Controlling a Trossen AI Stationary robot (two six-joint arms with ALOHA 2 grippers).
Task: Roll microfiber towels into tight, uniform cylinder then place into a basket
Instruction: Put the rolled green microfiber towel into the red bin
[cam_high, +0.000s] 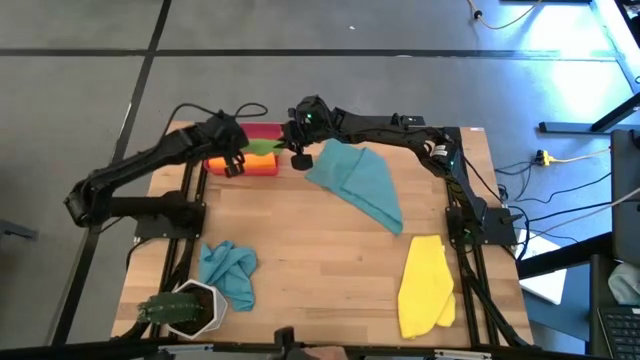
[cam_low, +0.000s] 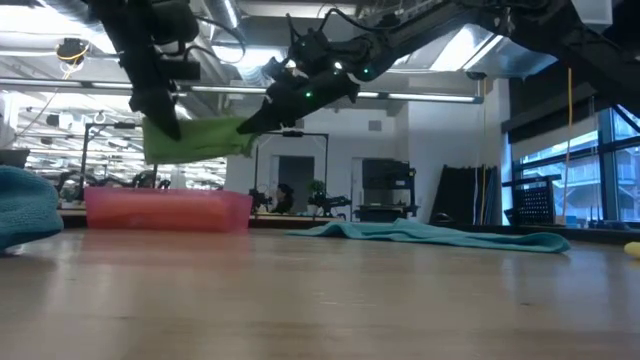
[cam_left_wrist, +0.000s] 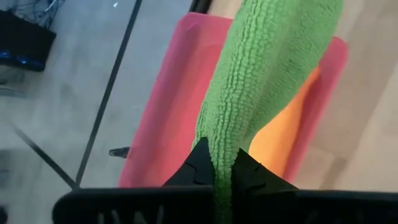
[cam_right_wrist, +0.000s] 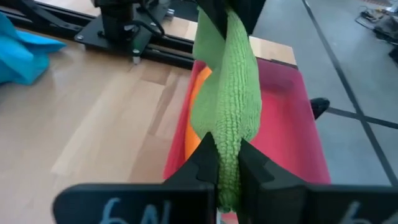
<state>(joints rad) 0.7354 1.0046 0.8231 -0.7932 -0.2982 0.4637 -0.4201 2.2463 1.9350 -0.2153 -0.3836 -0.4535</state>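
1. Both arms have the rolled green towel strung between them, up in the air right over the red basket.
2. Left gripper is pinched onto one end, right gripper onto the other.
3. Orange towel already lies in the basket.

towels: five, namely green, orange, two teal, yellow
basket: one
plant pot: one
grippers: two, left and right

Grey concrete floor crossed by dark seam lines, yellow cable right of the table, ceiling strip lights, big windows at right, dark equipment racks behind.
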